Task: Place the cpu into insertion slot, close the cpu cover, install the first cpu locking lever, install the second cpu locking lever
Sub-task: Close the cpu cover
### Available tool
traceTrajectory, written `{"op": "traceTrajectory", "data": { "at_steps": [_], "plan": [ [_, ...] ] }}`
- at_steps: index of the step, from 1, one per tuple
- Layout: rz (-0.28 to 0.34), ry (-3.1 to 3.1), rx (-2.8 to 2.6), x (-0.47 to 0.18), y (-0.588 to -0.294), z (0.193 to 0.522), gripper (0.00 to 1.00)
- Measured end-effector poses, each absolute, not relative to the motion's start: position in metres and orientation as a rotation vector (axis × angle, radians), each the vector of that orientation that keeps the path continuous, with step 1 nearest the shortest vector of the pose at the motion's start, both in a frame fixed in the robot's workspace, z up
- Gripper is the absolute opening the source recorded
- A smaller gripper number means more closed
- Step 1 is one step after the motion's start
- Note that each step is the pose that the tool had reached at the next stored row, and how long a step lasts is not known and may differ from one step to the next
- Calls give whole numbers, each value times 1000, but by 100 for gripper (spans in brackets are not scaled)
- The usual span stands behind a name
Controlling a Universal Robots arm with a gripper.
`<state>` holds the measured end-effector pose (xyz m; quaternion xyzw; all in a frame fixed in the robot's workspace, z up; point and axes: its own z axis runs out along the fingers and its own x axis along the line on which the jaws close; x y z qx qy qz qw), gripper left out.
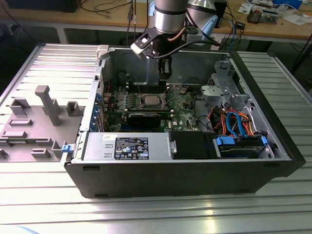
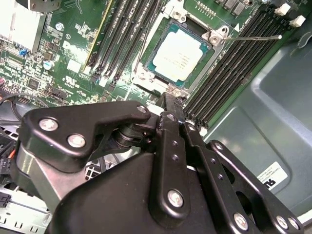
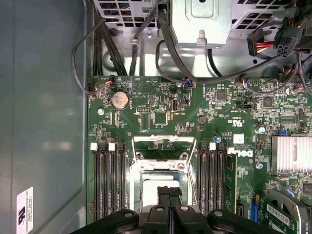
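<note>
Ribbed metal desk (image 1: 156,214) carries an open computer case (image 1: 170,178), whose near wall is closest in the exterior view. Just behind that wall lie the power supply (image 1: 126,146) and, toward the exterior view's right, a drive cage (image 1: 239,146) beneath orange and blue cables. Farther in comes the green motherboard (image 1: 183,105). A black card (image 1: 144,117) lies toward its near side, and beyond that the cpu (image 1: 148,100) lies flat in its socket. The second wrist view shows the cpu (image 2: 178,51) square in its seat. The hand (image 1: 165,68) hangs above the board near the socket, its two fingers (image 3: 163,195) pressed together with nothing between them.

By my reading the placing is done and the cover step is in hand. The cpu cover (image 3: 163,138) looks tipped up on its hinge, though I cannot be sure. A thin wire lever (image 2: 253,36) sticks out free over the memory slots (image 2: 219,68). That step calls for a push on the frame's edge, clear of the chip's top.

Room is tight. Memory slots flank the socket on both sides, the lever juts across one bank, and the case's far wall (image 1: 141,63) rises behind the hand. Overhead is open.
</note>
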<state>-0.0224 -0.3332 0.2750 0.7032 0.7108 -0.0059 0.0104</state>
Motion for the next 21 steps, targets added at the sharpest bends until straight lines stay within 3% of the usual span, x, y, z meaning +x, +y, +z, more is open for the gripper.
{"op": "traceTrajectory", "data": {
  "at_steps": [21],
  "plan": [
    [-18, 2219, 2195, -19, -333, 275, 11]
  ]
}}
